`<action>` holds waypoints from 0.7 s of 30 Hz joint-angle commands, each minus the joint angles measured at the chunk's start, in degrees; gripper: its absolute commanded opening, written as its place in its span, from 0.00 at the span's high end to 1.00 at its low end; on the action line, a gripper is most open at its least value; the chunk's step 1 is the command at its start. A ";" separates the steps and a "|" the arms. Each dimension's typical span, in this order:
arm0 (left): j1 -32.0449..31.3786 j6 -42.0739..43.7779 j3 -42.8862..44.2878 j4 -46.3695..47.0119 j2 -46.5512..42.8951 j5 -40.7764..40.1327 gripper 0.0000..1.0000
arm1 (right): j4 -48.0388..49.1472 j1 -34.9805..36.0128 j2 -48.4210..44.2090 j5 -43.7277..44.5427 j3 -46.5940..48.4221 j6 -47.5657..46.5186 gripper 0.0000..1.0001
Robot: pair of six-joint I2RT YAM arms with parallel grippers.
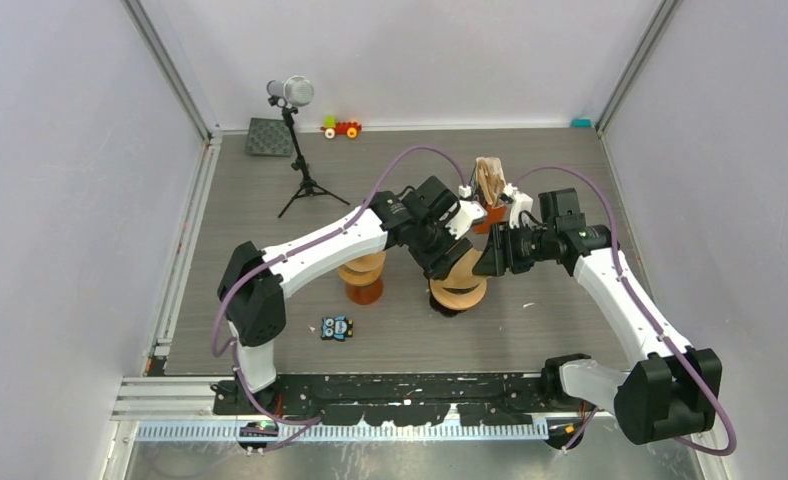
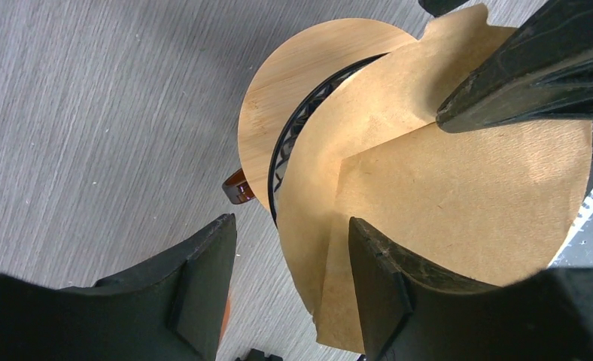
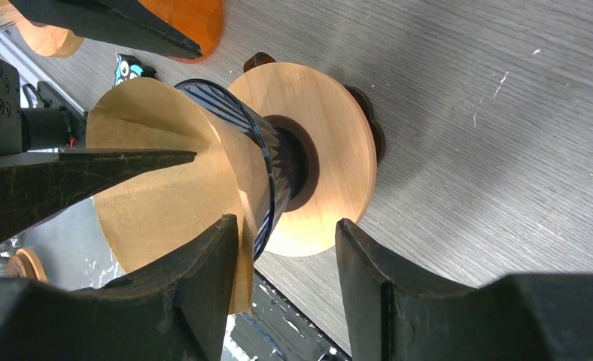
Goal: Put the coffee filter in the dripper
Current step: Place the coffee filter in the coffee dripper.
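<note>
The brown paper coffee filter [image 2: 444, 188] sits opened as a cone in the dripper [image 2: 290, 143], a dark ribbed cone on a round wooden base [image 2: 301, 75]. My left gripper [image 2: 290, 226] is open, its jaws astride the filter's near edge. My right gripper [image 3: 287, 222] is open, with the filter [image 3: 165, 150] edge and dripper rim [image 3: 244, 120] between its jaws. In the top view both grippers, left [image 1: 442, 258] and right [image 1: 492, 262], hang over the dripper [image 1: 458, 292] and partly hide the filter. Each wrist view shows the other gripper's finger across the filter's mouth.
A stack of spare filters [image 1: 488, 178] stands in an orange holder behind the dripper. A wooden and orange stand [image 1: 362, 280] is to its left. An owl toy [image 1: 336, 328] lies near the front. A microphone tripod [image 1: 298, 150], grey pad [image 1: 269, 137] and toy car [image 1: 341, 127] are at the back.
</note>
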 commanded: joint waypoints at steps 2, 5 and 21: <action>0.28 -1.51 -0.44 2.57 -1.21 -1.08 0.42 | 3.22 0.48 -1.73 1.80 -0.12 0.30 0.45; 0.28 -1.78 -1.03 2.97 -1.36 -1.27 0.42 | 3.62 0.75 -1.56 2.04 -0.27 0.17 0.45; 0.28 -3.72 -2.61 5.17 -1.89 -0.09 0.41 | 4.05 1.03 -3.85 1.39 -0.04 0.40 0.44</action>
